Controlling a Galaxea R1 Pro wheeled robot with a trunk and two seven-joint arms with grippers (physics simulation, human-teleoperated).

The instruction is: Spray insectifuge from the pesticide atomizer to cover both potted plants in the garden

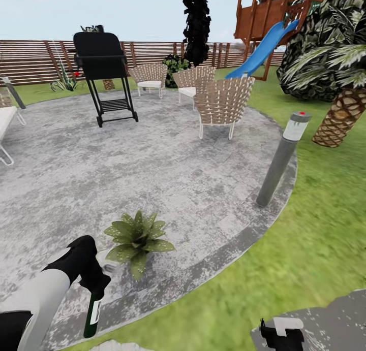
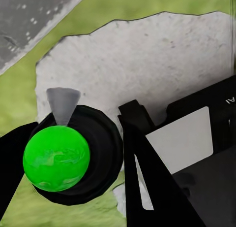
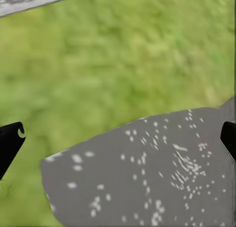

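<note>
My left gripper is shut on the pesticide atomizer, a slim dark green bottle with a white label that hangs down from the fingers at the lower left of the head view. In the left wrist view the atomizer appears end-on as a dark round shape with a bright green ball, held by a black finger. One potted plant, a rosette of pointed green leaves, stands on the round paved patch of the garden, just ahead and right of the bottle. My right gripper is open above grass and a grey stepping stone.
A grey bollard lamp stands at the patch's right edge. Wicker chairs and a black grill stand farther back. A palm trunk and a large leafy bush are at the right, with a wooden fence behind.
</note>
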